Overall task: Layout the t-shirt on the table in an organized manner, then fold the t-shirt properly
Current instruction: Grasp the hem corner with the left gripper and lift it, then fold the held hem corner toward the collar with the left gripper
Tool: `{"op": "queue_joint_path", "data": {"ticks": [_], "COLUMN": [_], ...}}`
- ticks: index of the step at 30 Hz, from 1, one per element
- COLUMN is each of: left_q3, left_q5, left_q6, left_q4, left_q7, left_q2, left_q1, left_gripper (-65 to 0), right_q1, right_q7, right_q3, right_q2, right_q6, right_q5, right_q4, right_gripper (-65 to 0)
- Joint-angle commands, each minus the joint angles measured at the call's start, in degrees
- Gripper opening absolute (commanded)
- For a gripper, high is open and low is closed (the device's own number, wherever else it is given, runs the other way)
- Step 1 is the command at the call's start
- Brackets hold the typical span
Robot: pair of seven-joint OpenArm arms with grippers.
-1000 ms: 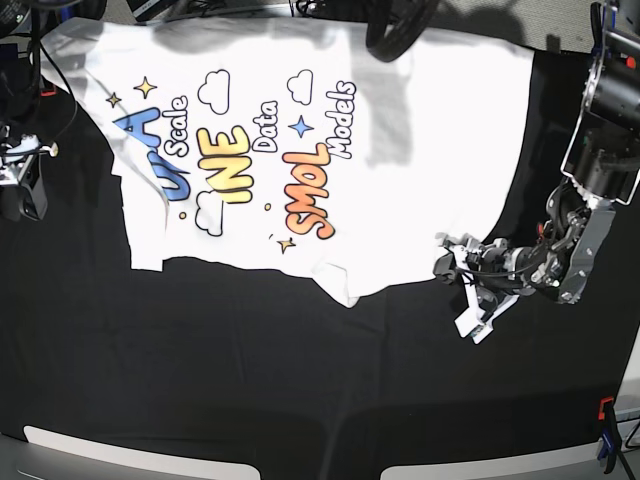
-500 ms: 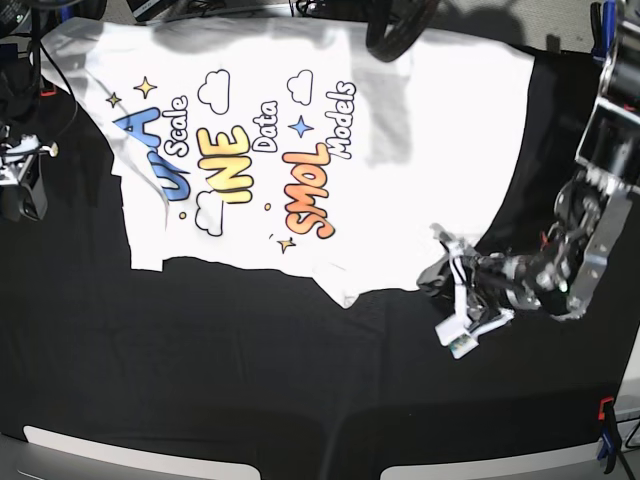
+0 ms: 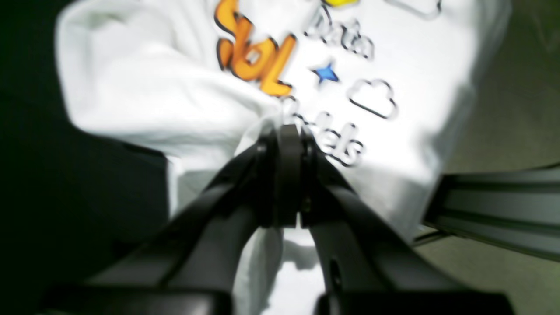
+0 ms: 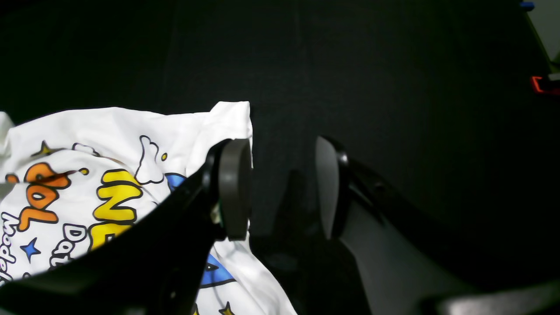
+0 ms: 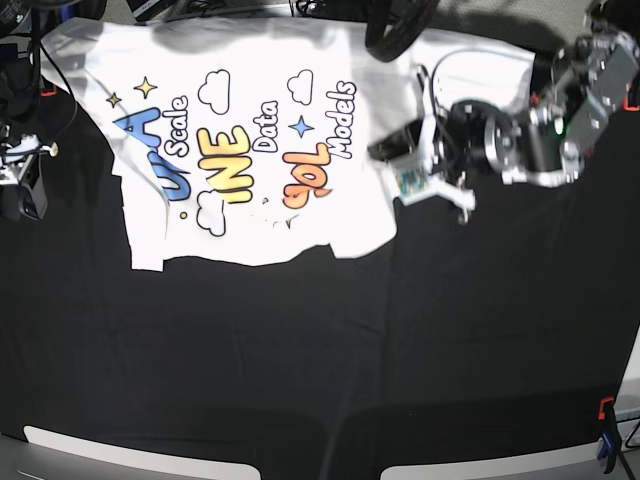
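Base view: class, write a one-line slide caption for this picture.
The left gripper, shut on the t-shirt, folds one side over the print on the black table.

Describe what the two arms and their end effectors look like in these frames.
Left arm: silver-grey metal links, white brackets, dark cables, a small green light; its end effector has black tapering fingers. Right end effector: black fingers ending in flat, rounded dark-grey pads; in the base view only a dark part shows.
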Motion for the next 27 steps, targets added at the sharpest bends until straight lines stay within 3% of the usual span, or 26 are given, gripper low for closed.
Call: {"op": "queue_joint_path", "data": {"ticks": [1, 12, 14, 16, 22, 25, 27], "left_q3": [-0.4, -0.4, -0.4, -0.4, -0.4, -0.4, -0.4], "left_q5": [0.2, 1.2, 1.1, 0.9, 0.5, 5.5, 9.8], "left_q6": [0.0, 0.0, 0.0, 0.1, 0.2, 0.4, 5.0], "left_q4": [1.0, 1.0, 1.0, 1.0, 1.0, 1.0, 1.0], "left_q7": [-1.0, -4.0, -4.0, -4.0, -4.1, -4.2, -4.8], "left_q2": [-0.5, 0.7, 1.0, 1.0, 1.2, 1.9, 2.4], "left_q1": [0.7, 13.1, 13.5, 13.4, 13.2, 12.5, 11.6], "left_gripper": [-65.0, -63.7, -48.8, -40.5, -39.8, -39.8, -39.8], "right_q1": [0.2, 0.3, 0.3, 0.3, 0.3, 0.3, 0.3], "right_q7": [1.1, 1.4, 1.4, 1.4, 1.4, 1.4, 1.4], "right_q3": [0.5, 0.5, 0.5, 0.5, 0.5, 0.5, 0.5], "right_q2": [1.1, 1.1, 1.1, 1.1, 1.1, 1.1, 1.1], "right_q6": [0.1, 0.3, 0.3, 0.3, 0.3, 0.3, 0.3], "right_q5": [0.7, 0.7, 0.7, 0.7, 0.7, 0.7, 0.7], "right_q4": [0.7, 0.7, 0.7, 0.7, 0.7, 0.7, 0.7], "right_gripper": [-41.1, -41.1, -41.1, -41.1, -41.1, -41.1, -41.1]}}
